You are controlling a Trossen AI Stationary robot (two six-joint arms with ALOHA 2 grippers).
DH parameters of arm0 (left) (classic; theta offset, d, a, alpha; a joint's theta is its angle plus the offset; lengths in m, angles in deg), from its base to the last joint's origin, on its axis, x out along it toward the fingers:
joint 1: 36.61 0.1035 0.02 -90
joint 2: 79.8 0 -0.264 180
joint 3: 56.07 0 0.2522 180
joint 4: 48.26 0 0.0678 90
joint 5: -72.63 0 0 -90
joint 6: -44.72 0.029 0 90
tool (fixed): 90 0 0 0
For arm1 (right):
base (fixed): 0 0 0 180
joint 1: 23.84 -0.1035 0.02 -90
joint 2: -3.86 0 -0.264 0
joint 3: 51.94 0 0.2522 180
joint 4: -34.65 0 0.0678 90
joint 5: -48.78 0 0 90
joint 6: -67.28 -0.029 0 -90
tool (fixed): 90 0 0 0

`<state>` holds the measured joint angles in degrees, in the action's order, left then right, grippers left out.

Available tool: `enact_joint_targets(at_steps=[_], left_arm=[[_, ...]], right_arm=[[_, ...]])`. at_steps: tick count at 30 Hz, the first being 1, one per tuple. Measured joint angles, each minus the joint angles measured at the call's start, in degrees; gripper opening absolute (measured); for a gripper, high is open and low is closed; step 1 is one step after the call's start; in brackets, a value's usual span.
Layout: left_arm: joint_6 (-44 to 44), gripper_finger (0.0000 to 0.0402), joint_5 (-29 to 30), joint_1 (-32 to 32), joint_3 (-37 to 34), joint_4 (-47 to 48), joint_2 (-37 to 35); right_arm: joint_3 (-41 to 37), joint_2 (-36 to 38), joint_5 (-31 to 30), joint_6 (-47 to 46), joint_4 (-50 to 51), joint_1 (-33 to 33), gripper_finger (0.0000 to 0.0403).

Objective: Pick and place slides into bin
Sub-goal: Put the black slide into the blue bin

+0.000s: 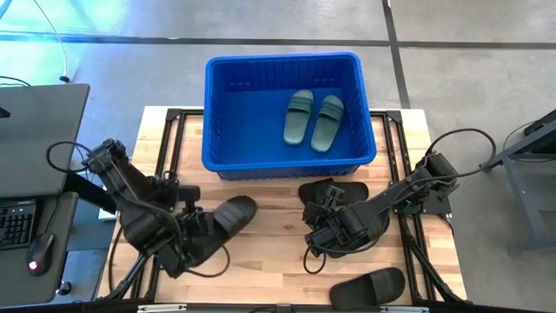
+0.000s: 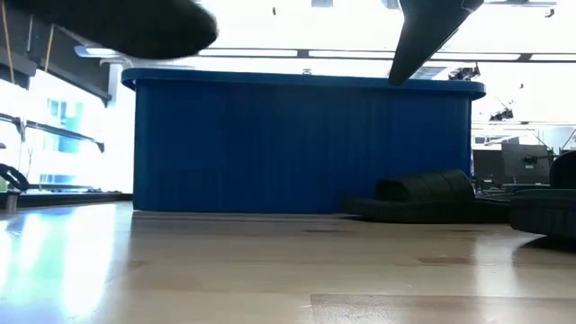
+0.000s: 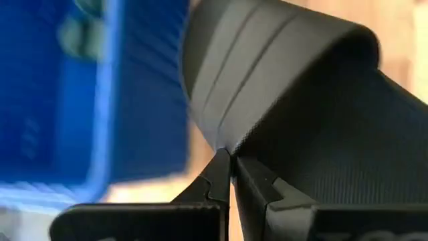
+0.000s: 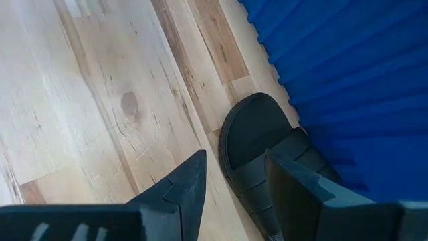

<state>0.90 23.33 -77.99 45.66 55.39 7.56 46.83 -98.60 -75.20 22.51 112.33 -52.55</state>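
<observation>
My left gripper point(image 1: 201, 228) is shut on a black slide point(image 1: 230, 216), held above the table's near left part; in the low view that slide point(image 2: 135, 27) shows high up. My right gripper point(image 4: 234, 181) is open and empty, above a black slide point(image 4: 257, 144) that lies sole-down beside the blue bin's point(image 1: 287, 113) near wall. Another black slide point(image 1: 360, 228) lies under my right arm, and a third point(image 1: 369, 287) lies by the near edge. Two green slides point(image 1: 313, 119) lie side by side on the bin's floor. My left gripper pinches the black slide's edge point(image 3: 226, 152) between its two fingertips, just where the ridged strap point(image 3: 267, 60) comes down to the sole. The slide reaches away from the fingers toward the bin and is lifted clear of the table.
The bin stands at the table's far middle, its near wall point(image 2: 297, 148) upright on the wood. Bare wood point(image 1: 269, 261) lies between the two arms. A keyboard and mouse point(image 1: 26, 235) sit on a desk left of the table.
</observation>
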Motion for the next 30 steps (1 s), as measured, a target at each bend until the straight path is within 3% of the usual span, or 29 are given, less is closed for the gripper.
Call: enact_joint_targets(at_steps=[6, 9, 11, 16, 22, 26, 30], left_arm=[[9.3, 0.0000, 19.5, 4.3, 5.5, 0.2, -0.4], [15.2, 0.0000, 27.8, 10.2, 8.6, 0.1, -0.3], [17.1, 0.0000, 30.3, 15.6, 10.7, 0.1, -0.4], [20.1, 0.0000, 29.7, 32.7, 12.6, 0.2, -0.4], [27.3, 0.0000, 22.9, 54.3, 12.6, -3.1, 2.4], [35.5, 0.0000, 19.0, 63.8, 12.6, -11.3, 6.3], [42.4, 0.0000, 17.3, 69.0, 12.6, -19.6, 11.8]], right_arm=[[0.0, 0.0, 0.0, -0.2, -0.1, 0.0, 0.0142], [0.0, 0.0, 0.4, -0.2, -0.4, 0.0, 0.0142], [0.0, 0.0, 0.7, -0.2, -0.5, 0.0, 0.0142], [0.0, 0.0, 1.2, -0.2, -0.5, 0.0, 0.0142], [0.0, 0.0, 1.2, 0.1, -0.5, 0.0, 0.0142], [0.0, 0.0, 1.2, 0.2, -0.4, 0.0, 0.0142], [0.0, 0.0, 1.2, 0.2, -0.4, 0.0, 0.0142]])
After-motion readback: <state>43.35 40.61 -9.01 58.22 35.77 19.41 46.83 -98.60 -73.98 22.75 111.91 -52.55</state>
